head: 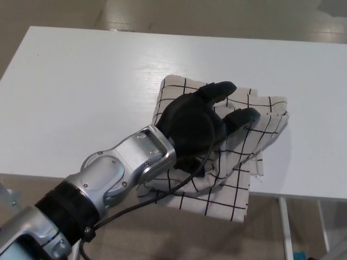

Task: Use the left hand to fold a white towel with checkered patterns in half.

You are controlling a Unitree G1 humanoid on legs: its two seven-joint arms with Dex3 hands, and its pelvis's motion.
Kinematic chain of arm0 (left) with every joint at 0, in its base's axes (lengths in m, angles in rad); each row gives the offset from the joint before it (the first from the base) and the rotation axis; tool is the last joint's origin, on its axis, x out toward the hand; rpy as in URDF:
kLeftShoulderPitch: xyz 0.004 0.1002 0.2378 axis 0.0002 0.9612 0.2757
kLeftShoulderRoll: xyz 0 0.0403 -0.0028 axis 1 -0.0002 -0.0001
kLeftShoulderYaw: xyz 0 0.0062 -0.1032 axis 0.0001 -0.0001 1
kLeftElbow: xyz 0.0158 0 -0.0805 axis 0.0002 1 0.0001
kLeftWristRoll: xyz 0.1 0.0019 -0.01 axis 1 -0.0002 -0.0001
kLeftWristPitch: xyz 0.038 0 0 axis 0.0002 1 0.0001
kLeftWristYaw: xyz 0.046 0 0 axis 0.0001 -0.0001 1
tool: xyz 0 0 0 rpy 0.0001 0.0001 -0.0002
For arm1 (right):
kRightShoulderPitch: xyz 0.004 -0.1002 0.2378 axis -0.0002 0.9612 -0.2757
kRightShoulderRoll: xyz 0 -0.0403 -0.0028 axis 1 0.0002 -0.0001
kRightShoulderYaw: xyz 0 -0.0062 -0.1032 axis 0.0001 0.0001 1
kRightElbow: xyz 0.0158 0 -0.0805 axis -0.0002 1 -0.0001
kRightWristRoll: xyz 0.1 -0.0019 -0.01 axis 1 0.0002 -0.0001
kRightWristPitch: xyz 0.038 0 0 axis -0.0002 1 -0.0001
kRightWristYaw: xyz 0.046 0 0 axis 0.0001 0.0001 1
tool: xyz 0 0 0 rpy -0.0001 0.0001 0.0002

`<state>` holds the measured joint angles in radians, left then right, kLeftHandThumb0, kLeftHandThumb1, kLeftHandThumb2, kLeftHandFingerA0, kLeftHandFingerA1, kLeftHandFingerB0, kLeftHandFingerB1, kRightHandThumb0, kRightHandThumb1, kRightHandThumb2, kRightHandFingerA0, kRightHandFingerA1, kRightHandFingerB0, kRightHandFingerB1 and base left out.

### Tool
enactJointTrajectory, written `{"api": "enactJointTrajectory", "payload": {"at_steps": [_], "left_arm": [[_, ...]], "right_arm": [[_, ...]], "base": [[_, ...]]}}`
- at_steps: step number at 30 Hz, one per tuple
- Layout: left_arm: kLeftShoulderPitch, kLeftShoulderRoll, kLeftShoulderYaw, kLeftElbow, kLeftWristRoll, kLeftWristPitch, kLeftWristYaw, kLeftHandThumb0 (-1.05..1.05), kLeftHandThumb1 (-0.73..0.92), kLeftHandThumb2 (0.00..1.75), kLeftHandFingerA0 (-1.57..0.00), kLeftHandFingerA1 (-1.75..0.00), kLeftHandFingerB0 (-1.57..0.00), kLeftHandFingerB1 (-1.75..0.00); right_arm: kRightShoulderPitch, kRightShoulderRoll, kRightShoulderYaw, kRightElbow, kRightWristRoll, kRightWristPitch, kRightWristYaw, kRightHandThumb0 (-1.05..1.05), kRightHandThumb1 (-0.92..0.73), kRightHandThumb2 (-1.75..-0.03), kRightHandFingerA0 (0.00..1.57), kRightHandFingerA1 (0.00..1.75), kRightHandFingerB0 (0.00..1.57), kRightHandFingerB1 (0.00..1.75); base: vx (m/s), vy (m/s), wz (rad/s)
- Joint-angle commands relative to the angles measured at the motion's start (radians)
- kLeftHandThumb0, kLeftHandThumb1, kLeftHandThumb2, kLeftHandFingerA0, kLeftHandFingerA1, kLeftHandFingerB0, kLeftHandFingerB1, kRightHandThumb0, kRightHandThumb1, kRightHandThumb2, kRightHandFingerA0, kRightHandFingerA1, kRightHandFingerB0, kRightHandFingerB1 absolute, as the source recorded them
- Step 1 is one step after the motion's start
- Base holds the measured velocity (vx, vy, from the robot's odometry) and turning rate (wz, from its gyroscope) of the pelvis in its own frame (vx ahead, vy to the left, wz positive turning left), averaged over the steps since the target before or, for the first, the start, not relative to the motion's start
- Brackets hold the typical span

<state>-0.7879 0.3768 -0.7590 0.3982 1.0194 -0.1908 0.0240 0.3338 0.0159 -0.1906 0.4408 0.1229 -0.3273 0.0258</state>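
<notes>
Head view
Bench (81,81): a white top is seen from above, filling most of the picture; its near edge runs across the lower part, and a pale floor shows beyond the far edge and below the near one.
Bench leg (286,227): a light metal leg is seen under the near edge at the right.
Towel (265,116): a white cloth with thin black checks is laid on the bench right of centre. It is bunched and creased, with an upper layer thrown across a lower one. Its far corner lies flat on the top, its right corner points toward the right, and its near part hangs over the bench's near edge.
Left hand (198,122): the black hand is laid on top of the towel, palm down, pressed onto the upper layer.
Fingers (219,89): two thick fingers are stretched out toward the right and spread a little apart, flat on the cloth; nothing is gripped between them. The thumb cannot be made out.
Left forearm (122,168): a silver forearm with a black cuff is brought in from the lower left, crossing the bench's near edge and covering the towel's left part.
Cable (179,187): a black cable is looped from the wrist down along the forearm, over the hanging cloth.
Right hand: not seen in this view.
</notes>
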Motion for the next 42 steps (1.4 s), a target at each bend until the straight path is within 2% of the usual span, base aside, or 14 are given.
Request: {"api": "enactJointTrajectory", "payload": {"at_steps": [1,6,13,18,26,31,32,33,34,35,36,39,40,42], "left_arm": [[-0.108,-0.008,0.096,-0.056,-0.131,0.094,-0.375,-0.91,0.54,0.58,0.00,0.00,0.00,-0.12],[-0.126,0.004,0.173,-0.120,-0.175,0.109,-0.403,-0.92,0.54,0.58,0.00,0.00,0.00,-0.15],[-0.241,0.102,0.402,-0.271,-0.342,0.134,-0.510,-0.96,0.51,0.66,0.00,-0.02,0.00,-0.22],[-0.336,0.210,0.551,-0.291,-0.468,0.108,-0.569,-0.88,0.53,0.56,0.00,0.00,0.00,-0.14],[-0.354,0.266,0.646,-0.284,-0.524,0.086,-0.572,-0.91,0.48,0.65,0.00,0.00,0.00,-0.08],[-0.281,0.309,0.704,-0.336,-0.567,0.088,-0.595,-0.92,0.48,0.65,0.00,-0.01,0.00,-0.09],[-0.095,0.369,0.794,-0.496,-0.648,0.083,-0.640,-0.78,0.42,0.86,0.00,0.00,0.00,-0.12],[-0.044,0.378,0.819,-0.535,-0.674,0.079,-0.650,-0.90,0.40,0.73,0.00,-0.06,0.00,-0.16],[-0.021,0.381,0.832,-0.553,-0.687,0.078,-0.655,-0.90,0.40,0.73,0.00,-0.06,0.00,-0.16],[0.016,0.387,0.851,-0.578,-0.706,0.075,-0.663,-0.92,0.42,0.75,0.00,-0.06,0.00,-0.16],[0.146,0.401,0.929,-0.663,-0.770,0.060,-0.687,-0.74,0.40,0.87,-0.02,-0.09,-0.01,-0.20],[0.338,0.391,1.059,-0.780,-0.875,0.038,-0.717,-0.75,0.43,0.88,-0.05,-0.11,-0.04,-0.23],[0.413,0.379,1.110,-0.819,-0.922,0.022,-0.727,-0.87,0.56,0.59,-0.02,-0.25,-0.05,-0.28],[0.483,0.369,1.155,-0.853,-0.968,0.005,-0.734,-0.87,0.56,0.59,-0.02,-0.25,-0.05,-0.28]], "right_arm": [[-0.017,-0.009,0.003,0.045,-0.018,-0.028,-0.003,-0.28,-0.76,-0.62,0.51,0.78,0.54,0.54],[-0.018,-0.003,0.000,0.061,0.002,-0.051,0.018,-0.28,-0.76,-0.62,0.50,0.76,0.54,0.54],[-0.043,0.033,-0.001,0.114,0.022,-0.076,0.021,-0.26,-0.77,-0.62,0.45,0.75,0.53,0.55],[-0.034,0.049,-0.004,0.152,0.032,-0.094,0.032,-0.26,-0.76,-0.62,0.45,0.73,0.55,0.58],[-0.043,0.054,0.001,0.191,0.014,-0.110,0.024,-0.28,-0.76,-0.62,0.46,0.69,0.55,0.58],[-0.019,0.047,0.000,0.179,0.011,-0.106,0.022,-0.28,-0.76,-0.62,0.46,0.67,0.55,0.58],[0.017,0.048,-0.008,0.147,0.041,-0.088,0.049,-0.26,-0.78,-0.62,0.44,0.70,0.55,0.58],[0.028,0.046,-0.011,0.133,0.048,-0.079,0.053,-0.26,-0.78,-0.62,0.43,0.68,0.55,0.58],[0.033,0.044,-0.013,0.125,0.051,-0.073,0.054,-0.26,-0.78,-0.62,0.43,0.68,0.55,0.58],[0.038,0.042,-0.014,0.114,0.051,-0.065,0.051,-0.26,-0.78,-0.62,0.42,0.67,0.55,0.58],[0.055,0.029,-0.016,0.077,0.038,-0.046,0.035,-0.26,-0.77,-0.62,0.43,0.68,0.55,0.57],[0.076,0.009,-0.022,0.031,0.021,-0.032,0.017,-0.27,-0.76,-0.62,0.45,0.70,0.54,0.57],[0.082,0.005,-0.028,0.019,0.023,-0.031,0.016,-0.26,-0.76,-0.62,0.45,0.69,0.54,0.55],[0.087,0.005,-0.035,0.006,0.028,-0.027,0.015,-0.26,-0.76,-0.62,0.45,0.69,0.54,0.55]], "base": [[0.00,0.000,0.00],[0.00,0.000,0.00],[0.00,0.000,0.00],[0.00,0.000,0.00],[0.00,0.000,0.00],[0.00,0.000,0.00],[0.00,0.000,0.00],[0.00,0.000,0.00],[0.00,0.000,0.00],[0.00,0.000,0.00],[0.00,0.000,0.00],[0.00,0.000,0.00],[0.00,0.000,0.00],[0.00,0.000,0.00]]}}
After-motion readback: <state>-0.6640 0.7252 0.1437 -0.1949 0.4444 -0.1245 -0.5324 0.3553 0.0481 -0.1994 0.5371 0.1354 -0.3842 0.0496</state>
